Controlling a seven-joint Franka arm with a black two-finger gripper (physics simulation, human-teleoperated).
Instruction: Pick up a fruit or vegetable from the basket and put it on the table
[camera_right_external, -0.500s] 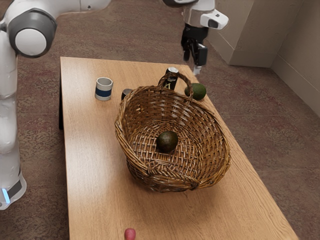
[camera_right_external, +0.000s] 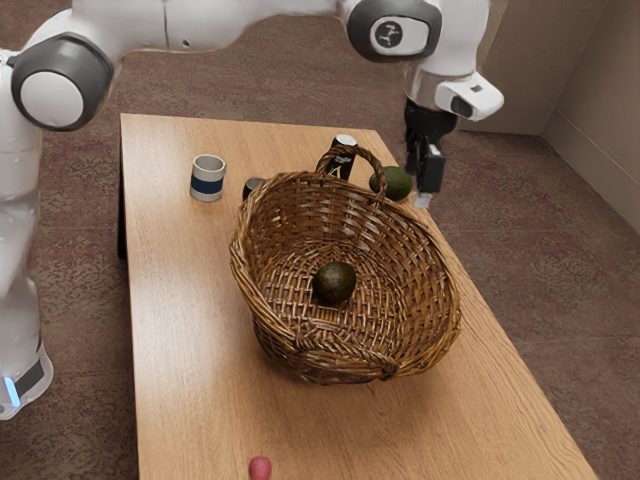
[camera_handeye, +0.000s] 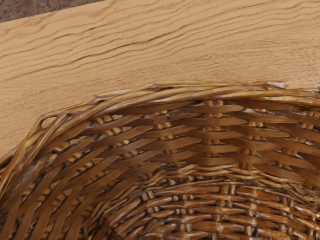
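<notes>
My gripper (camera_right_external: 420, 190) is open with nothing held, above the table's far long edge, near the basket's handle end in the exterior view. The wicker basket (camera_right_external: 268, 225) stands on the table (camera_right_external: 180, 330); a dark green avocado (camera_right_external: 334, 284) lies on its bottom. Another avocado (camera_right_external: 396, 183) is outside, behind the handle and beside my gripper in that picture. In the wrist view the basket's woven wall (camera_handeye: 200, 130) and part of its inside floor appear, with bare table wood (camera_handeye: 125, 50) past the rim.
A white and blue mug (camera_right_external: 207, 178) stands near the exterior view's upper left. By the basket's handle is a dark can (camera_right_external: 342, 160), and a small dark item (camera_right_external: 254, 186) is partly hidden behind the rim. A small pink-red object (camera_right_external: 260, 468) lies at the near end.
My gripper has moved lower and toward the exterior view's right, closer to the basket's far side. The basket, avocados and other objects stay where they were.
</notes>
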